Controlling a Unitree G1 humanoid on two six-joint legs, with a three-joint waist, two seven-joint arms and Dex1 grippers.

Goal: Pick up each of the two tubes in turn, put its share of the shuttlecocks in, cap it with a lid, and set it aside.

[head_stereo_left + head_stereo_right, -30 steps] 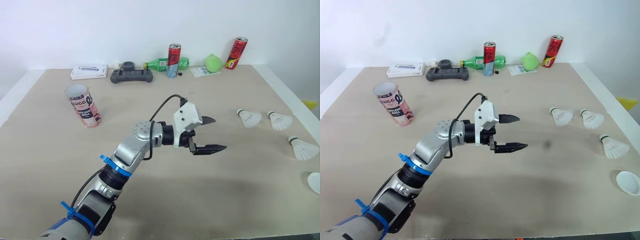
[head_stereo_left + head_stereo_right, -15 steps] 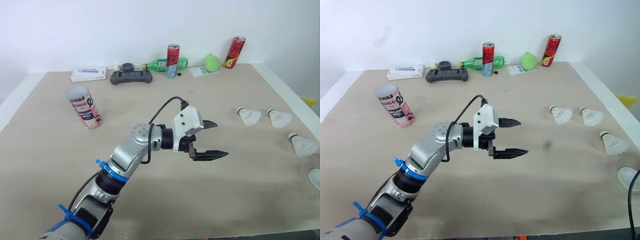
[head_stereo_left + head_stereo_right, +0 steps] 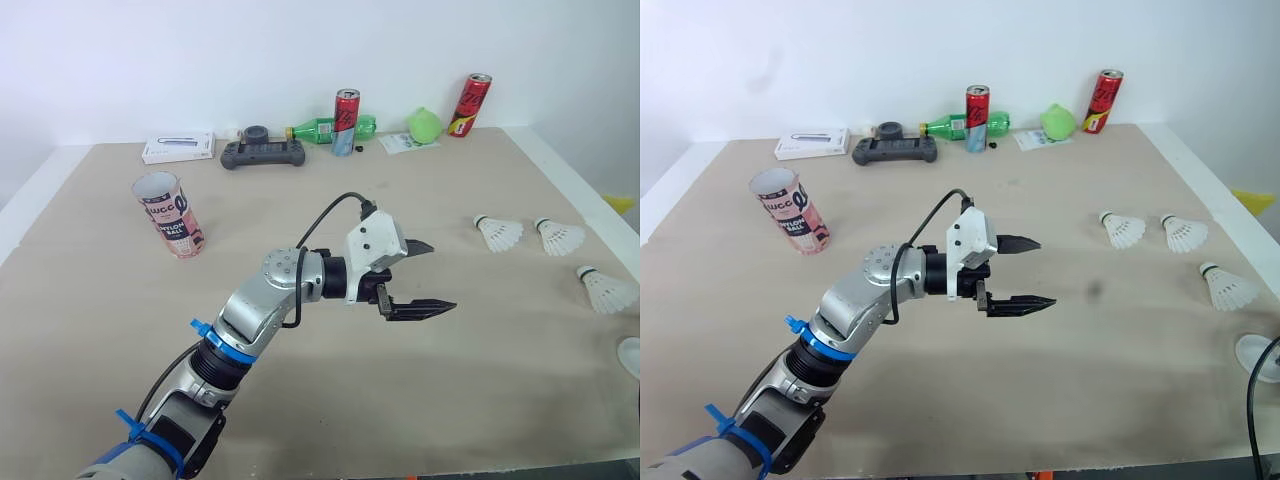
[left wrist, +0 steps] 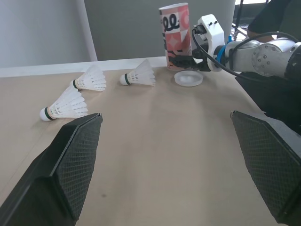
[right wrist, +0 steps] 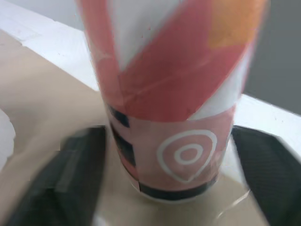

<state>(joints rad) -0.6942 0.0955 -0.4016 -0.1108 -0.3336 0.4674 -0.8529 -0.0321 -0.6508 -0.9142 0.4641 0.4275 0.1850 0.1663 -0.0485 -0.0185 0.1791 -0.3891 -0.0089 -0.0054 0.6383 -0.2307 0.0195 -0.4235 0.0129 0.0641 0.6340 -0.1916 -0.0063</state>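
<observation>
The left fingers hang open, holding nothing. The right fingers stand apart with the tall pink paper tube between them; a bump could tip it.

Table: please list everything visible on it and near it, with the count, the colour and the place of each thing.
Tubes: 2, pink and white; one upright at the left, one upright beside the lid.
Shuttlecocks: 3, white; lying on the right side.
Lid: 1, white; right front edge.
Cans: 2, red; back middle and back right.
Bottle: 1, green; lying behind the middle can.
Round thing: 1, green; back, between the cans.
Controller: 1, dark grey; back, left of centre.
Box: 1, white; back left.
Table: 1, beige.
Left gripper: open, empty, above the table's middle.
Right gripper: at the second tube's base.
</observation>
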